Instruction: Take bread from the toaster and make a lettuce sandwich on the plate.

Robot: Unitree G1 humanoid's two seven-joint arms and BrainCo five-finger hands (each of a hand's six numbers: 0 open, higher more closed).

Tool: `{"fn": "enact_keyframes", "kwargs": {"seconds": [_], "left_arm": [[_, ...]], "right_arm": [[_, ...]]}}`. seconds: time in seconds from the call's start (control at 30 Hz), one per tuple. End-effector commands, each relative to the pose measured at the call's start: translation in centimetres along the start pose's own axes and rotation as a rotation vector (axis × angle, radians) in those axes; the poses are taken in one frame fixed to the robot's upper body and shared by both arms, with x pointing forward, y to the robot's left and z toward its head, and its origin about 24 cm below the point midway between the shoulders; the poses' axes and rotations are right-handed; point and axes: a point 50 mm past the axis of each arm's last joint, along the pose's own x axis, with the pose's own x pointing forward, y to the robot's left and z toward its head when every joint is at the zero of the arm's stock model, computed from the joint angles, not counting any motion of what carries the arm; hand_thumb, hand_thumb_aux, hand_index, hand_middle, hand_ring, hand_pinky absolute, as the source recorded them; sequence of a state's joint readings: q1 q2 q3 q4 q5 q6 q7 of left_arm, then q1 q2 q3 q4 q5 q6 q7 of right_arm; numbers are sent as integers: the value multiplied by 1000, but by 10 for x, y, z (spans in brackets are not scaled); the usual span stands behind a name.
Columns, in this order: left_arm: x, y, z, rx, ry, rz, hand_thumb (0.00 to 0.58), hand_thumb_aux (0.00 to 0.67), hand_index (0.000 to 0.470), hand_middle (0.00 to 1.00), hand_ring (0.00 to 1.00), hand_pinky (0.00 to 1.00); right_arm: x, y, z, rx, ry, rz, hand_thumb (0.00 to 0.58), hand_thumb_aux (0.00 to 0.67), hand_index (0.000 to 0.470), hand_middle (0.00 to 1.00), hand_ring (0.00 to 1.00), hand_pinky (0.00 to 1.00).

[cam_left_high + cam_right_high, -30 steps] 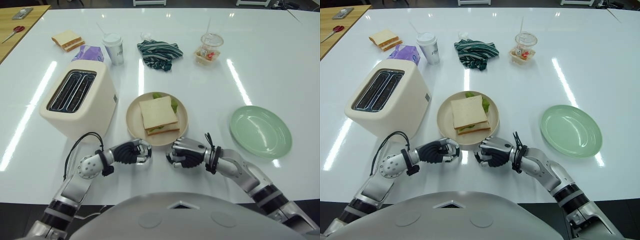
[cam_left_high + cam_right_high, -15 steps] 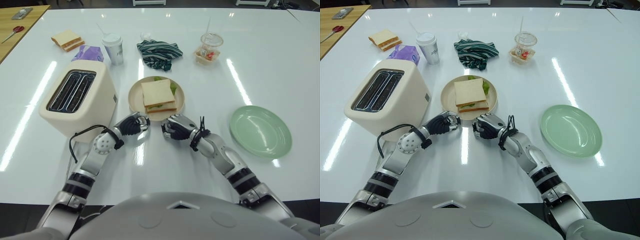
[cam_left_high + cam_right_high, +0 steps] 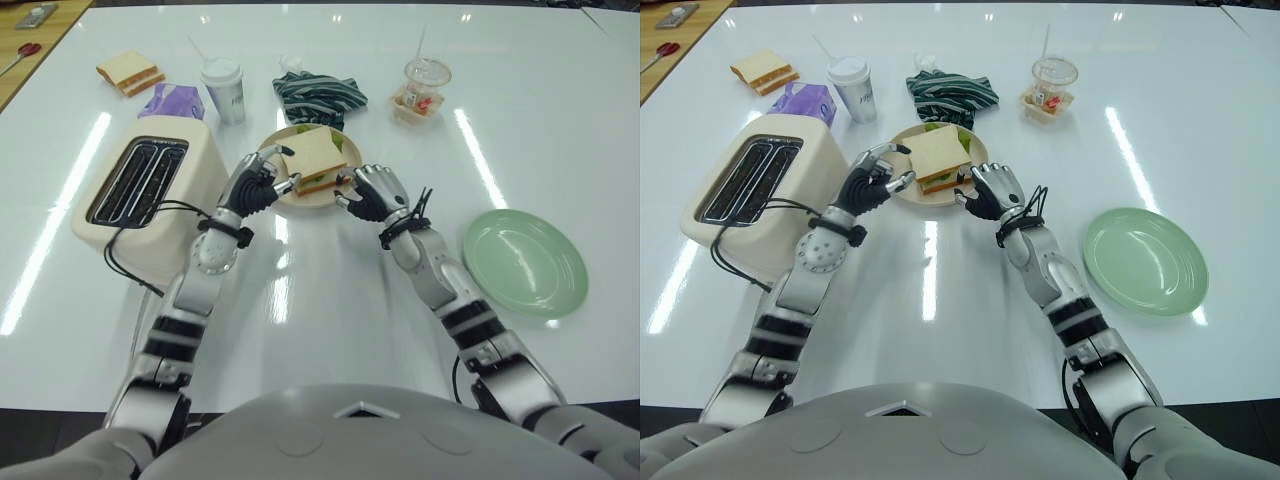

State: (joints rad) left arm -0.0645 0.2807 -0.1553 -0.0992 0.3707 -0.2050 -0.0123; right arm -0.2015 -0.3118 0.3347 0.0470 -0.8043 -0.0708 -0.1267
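Sandwich point(image 3: 322, 158), made of bread slices with lettuce showing between them, lies on the beige plate point(image 3: 312, 198) at table centre. The plate is just in front of the striped cloth point(image 3: 320, 95) and to the right of the toaster point(image 3: 140, 195). Left hand point(image 3: 258, 180) is positioned at the plate's left rim; right hand point(image 3: 372, 190) is at its right rim. Neither hand is closed on the rim. Green plate point(image 3: 525, 262) sits well apart on the right.
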Motion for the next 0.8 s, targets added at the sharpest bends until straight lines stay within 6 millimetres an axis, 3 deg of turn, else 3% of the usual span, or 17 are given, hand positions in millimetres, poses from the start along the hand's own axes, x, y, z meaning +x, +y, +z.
{"fn": "enact_keyframes", "kwargs": {"seconds": [0.03, 0.13, 0.3, 0.4, 0.8], "left_arm": [[-29, 20, 25, -7, -89, 102, 0, 0, 0, 0, 0, 0], [-49, 21, 27, -221, -91, 235, 0, 0, 0, 0, 0, 0], [-60, -16, 6, -485, 35, 250, 0, 0, 0, 0, 0, 0], [-63, -28, 0, -511, 89, 207, 0, 0, 0, 0, 0, 0], [-64, -14, -13, -428, 149, 295, 0, 0, 0, 0, 0, 0]], "right_arm": [[-27, -28, -2, 96, 41, -144, 0, 0, 0, 0, 0, 0], [-44, -25, 4, 332, 54, -247, 0, 0, 0, 0, 0, 0], [-57, -1, 16, 531, 49, -313, 0, 0, 0, 0, 0, 0], [-56, 7, 18, 557, 64, -321, 0, 0, 0, 0, 0, 0], [-49, 2, 18, 582, 65, -397, 0, 0, 0, 0, 0, 0]]}}
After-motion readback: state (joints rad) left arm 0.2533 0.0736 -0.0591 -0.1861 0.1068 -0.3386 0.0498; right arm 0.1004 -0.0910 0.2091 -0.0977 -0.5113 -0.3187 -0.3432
